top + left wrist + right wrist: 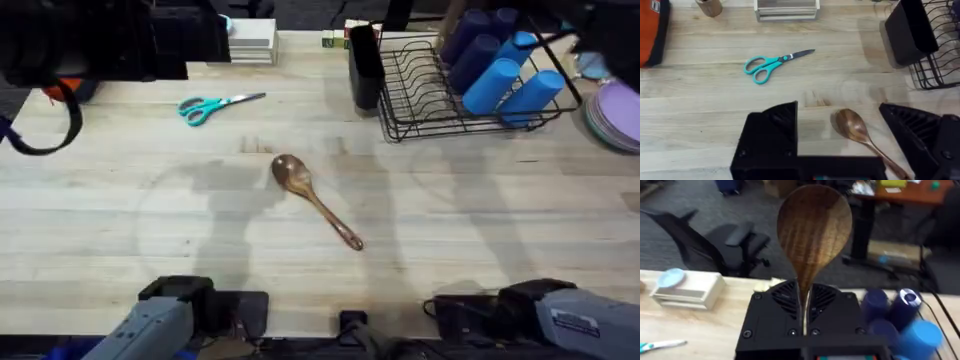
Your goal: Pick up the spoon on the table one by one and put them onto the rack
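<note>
A reddish-brown wooden spoon [315, 200] lies on the table's middle, bowl toward the far side. In the left wrist view its bowl [852, 125] rests on the table a little ahead of my open left gripper [837, 110], which touches nothing. My right gripper [804, 297] is shut on the handle of a second wooden spoon [814, 225], held upright with its bowl raised above the fingers. The black wire rack [400, 130] stands at the far right. Its tall black utensil holder [365, 65] is on its left end and also shows in the left wrist view [907, 32].
Blue cups [500, 70] lie in the rack, with purple plates [620, 115] to its right. Teal-handled scissors [215, 105] lie at the far left of centre. Behind them are a white stacked box [250, 40] and an orange-and-black bag [60, 90].
</note>
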### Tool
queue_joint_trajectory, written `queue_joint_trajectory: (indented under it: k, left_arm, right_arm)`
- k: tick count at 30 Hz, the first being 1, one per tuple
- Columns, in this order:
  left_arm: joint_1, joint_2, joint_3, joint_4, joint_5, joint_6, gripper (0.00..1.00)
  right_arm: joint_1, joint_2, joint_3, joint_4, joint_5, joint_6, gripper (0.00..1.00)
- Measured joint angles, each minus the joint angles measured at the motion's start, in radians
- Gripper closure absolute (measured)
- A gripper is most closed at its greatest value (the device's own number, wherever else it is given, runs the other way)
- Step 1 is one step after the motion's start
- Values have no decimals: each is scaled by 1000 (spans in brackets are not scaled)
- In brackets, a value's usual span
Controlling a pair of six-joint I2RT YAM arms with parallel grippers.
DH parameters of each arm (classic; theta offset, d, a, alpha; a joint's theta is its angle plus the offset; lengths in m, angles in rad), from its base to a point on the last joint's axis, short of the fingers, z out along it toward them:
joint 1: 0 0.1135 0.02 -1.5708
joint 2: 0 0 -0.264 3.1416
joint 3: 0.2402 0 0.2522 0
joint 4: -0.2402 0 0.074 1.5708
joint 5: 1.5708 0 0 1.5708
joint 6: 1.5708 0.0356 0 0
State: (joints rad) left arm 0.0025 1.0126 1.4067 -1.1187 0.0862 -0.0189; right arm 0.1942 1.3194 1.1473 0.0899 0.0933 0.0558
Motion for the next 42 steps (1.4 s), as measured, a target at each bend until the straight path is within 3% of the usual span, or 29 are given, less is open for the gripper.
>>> queue_joint_trajectory:
  k: [1,17,42]
  left_arm:
    - [0,0,0,0,0,0,8]
    - [0,0,0,0,0,0,7]
    - [0,0,0,0,0,0,8]
  right_arm:
    - [34,42,0,94,0,-11,969]
    - [154,278,0,507,0,-40,969]
    - [184,437,4,538,3,-84,967]
